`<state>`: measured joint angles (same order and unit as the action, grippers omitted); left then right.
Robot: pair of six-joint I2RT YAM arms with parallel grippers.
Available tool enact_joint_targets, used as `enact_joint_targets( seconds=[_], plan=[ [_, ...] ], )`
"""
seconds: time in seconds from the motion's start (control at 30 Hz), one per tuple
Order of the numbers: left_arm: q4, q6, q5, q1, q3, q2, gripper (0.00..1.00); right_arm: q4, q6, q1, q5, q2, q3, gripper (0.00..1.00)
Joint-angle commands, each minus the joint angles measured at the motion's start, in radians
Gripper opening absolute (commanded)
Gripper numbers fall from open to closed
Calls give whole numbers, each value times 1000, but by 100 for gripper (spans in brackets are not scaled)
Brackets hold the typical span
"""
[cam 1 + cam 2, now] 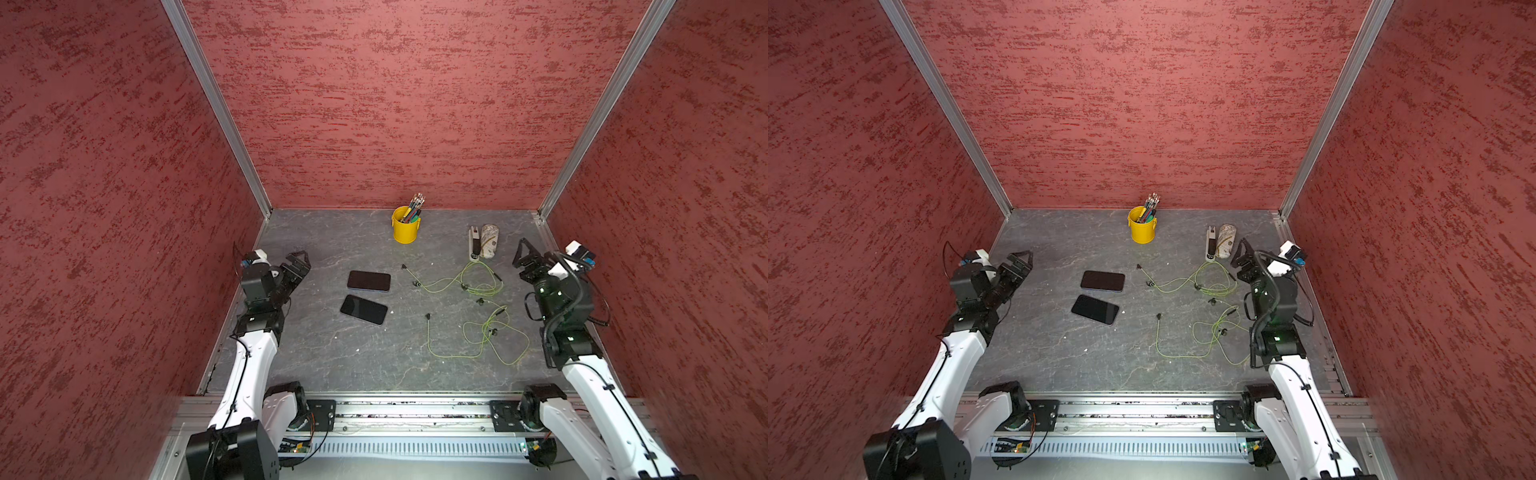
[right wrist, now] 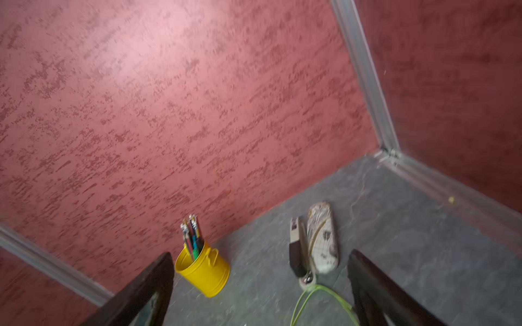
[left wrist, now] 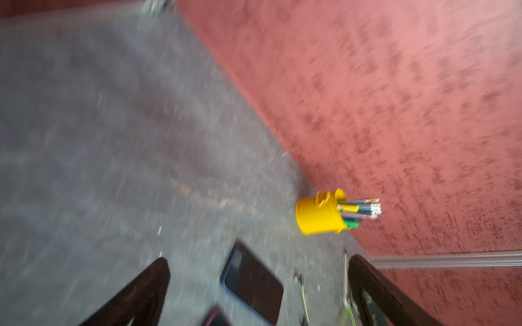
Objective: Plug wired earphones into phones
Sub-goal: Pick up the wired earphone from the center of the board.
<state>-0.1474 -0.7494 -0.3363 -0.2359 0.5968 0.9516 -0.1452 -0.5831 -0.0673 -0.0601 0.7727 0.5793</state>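
Left gripper (image 1: pixel 300 262) — jaws spread wide, empty, hanging by the left edge of the table (image 1: pixel 332 357). Right gripper (image 1: pixel 528 255) — jaws also apart, nothing between them, by the right edge. We see the far phone (image 1: pixel 369 281) and near phone (image 1: pixel 364 309) lying flat, close together, left of centre. The far earphones (image 1: pixel 453 284) and near earphones (image 1: pixel 484 332) lie loose to their right, plugs apart from the phones.

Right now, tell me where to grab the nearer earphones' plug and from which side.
Grip the black plug body, not the thin cable, probably from straight above with the right gripper, jaws across its width. It lies flat on the table, clear of the phones, its cable trailing straight back toward the robot.
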Motion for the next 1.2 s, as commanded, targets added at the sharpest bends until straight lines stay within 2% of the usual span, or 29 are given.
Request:
enact_joint_targets(
  seconds=[0.0,0.07,0.17,0.27,0.33,0.4,0.6,0.73,0.8,1.17],
  plan=[
    [-305,1,-166,-13,35,-11,100,241,-119,-24,216,101,67,89],
    [-396,33,-105,10,28,-43,100,249,-105,-116,227,211,96,85],
    [-402,75,-55,29,-37,-141,100,190,-90,-317,123,351,117,84],
    [-420,102,-18,15,-86,-277,100,38,-154,-438,125,457,85,72],
    [-431,95,11,9,-103,-355,100,-74,-191,-508,116,510,52,59],
    [-461,89,38,8,-103,-398,100,-149,-221,-565,93,561,28,54],
    [-516,81,74,9,-63,-318,100,-224,-288,-616,50,674,-26,39],
    [-529,72,88,12,-53,-249,100,-182,-287,-645,-43,675,-32,38],
    [-532,67,98,13,-54,-233,100,-180,-281,-658,-41,675,-34,38],
    [-532,38,159,35,-69,-257,100,-84,-279,-759,-145,756,-7,37]
  ],
)
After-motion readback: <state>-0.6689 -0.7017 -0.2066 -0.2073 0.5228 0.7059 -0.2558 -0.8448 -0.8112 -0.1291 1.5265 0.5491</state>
